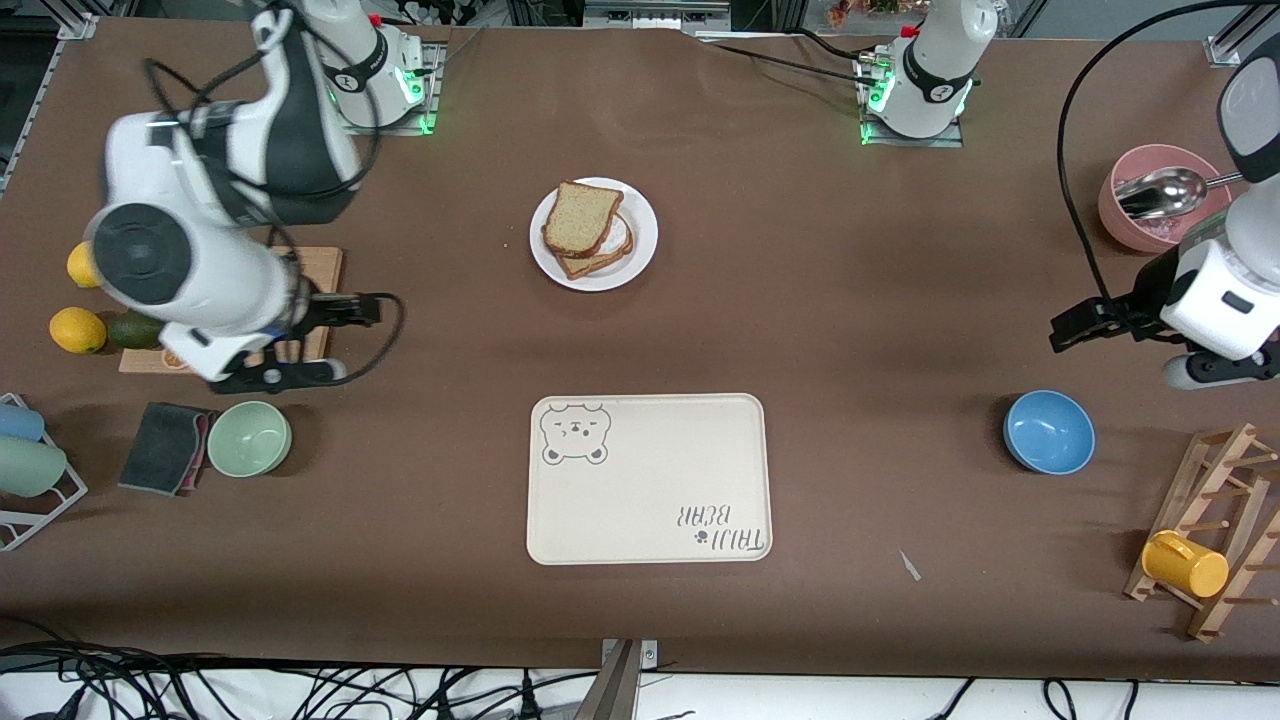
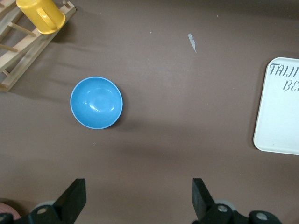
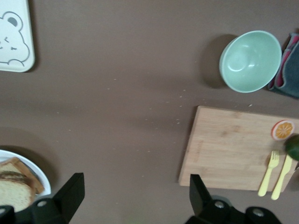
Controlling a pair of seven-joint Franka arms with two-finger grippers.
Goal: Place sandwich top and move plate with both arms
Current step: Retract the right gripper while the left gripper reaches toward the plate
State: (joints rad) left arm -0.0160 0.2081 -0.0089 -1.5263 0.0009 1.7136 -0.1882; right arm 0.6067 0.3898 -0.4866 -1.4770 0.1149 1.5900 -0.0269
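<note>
The small white plate (image 1: pixel 640 240) sits on the table between the two arm bases and the cream tray. The plain brown sandwich top (image 1: pixel 582 217) lies on the lower slice with its white egg edge (image 1: pixel 622 240), shifted a little off it. Plate rim (image 3: pixel 32 169) and bread (image 3: pixel 11 193) show at the edge of the right wrist view. My right gripper (image 1: pixel 350 310) (image 3: pixel 135 196) is open and empty over bare table beside the cutting board, toward the right arm's end. My left gripper (image 1: pixel 1080 328) (image 2: pixel 138 198) is open and empty over bare table by the blue bowl.
The bear-printed cream tray (image 1: pixel 650 480) lies nearer the front camera than the plate. A blue bowl (image 1: pixel 1048 432), a wooden rack with a yellow cup (image 1: pixel 1185 563) and a pink bowl with a spoon (image 1: pixel 1150 200) are at the left arm's end. A green bowl (image 1: pixel 249 438), a cutting board (image 1: pixel 320 270) and lemons are at the right arm's end.
</note>
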